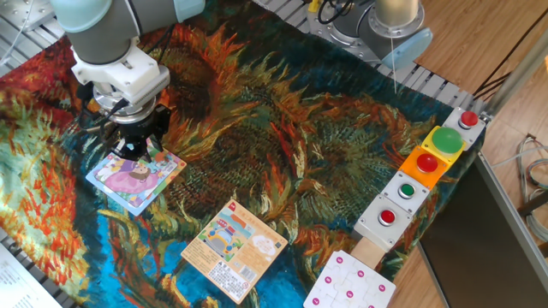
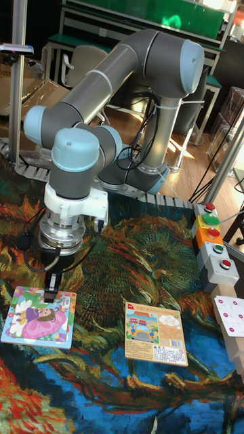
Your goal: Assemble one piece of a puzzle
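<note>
Fixed view: the gripper [image 1: 139,152] hangs over the puzzle's [image 1: 135,180] upper edge at left; placing looks under way. Whether the fingers hold the piece I cannot tell.

Tall view: narrow fingers [image 2: 50,279] touch the puzzle's [image 2: 39,317] top edge; next, press straight down. The orange card [image 2: 154,333] lies well apart.
</note>
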Motion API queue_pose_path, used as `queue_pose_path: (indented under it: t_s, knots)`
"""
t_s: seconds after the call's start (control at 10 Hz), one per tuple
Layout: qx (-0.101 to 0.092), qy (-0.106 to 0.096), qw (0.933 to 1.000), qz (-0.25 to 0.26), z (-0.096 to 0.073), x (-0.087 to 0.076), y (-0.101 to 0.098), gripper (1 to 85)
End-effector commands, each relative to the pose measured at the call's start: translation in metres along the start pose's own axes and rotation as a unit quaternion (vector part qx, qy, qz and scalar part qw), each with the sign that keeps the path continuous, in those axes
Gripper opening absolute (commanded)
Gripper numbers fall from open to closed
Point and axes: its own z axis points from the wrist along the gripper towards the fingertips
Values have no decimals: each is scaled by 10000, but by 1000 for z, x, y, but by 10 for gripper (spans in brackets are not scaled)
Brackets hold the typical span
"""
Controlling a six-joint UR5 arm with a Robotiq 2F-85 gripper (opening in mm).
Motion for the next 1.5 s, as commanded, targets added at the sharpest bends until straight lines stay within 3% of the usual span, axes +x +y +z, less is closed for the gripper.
queue_pose_path:
  t_s: [0.0, 0.6, 1.4]
  knots:
    - [27, -76, 10000, 42, 4, -5, 0, 13]
    - [55, -21, 10000, 56, 6, 0, 1, 53]
    - [66, -98, 9999, 65, 5, -2, 1, 70]
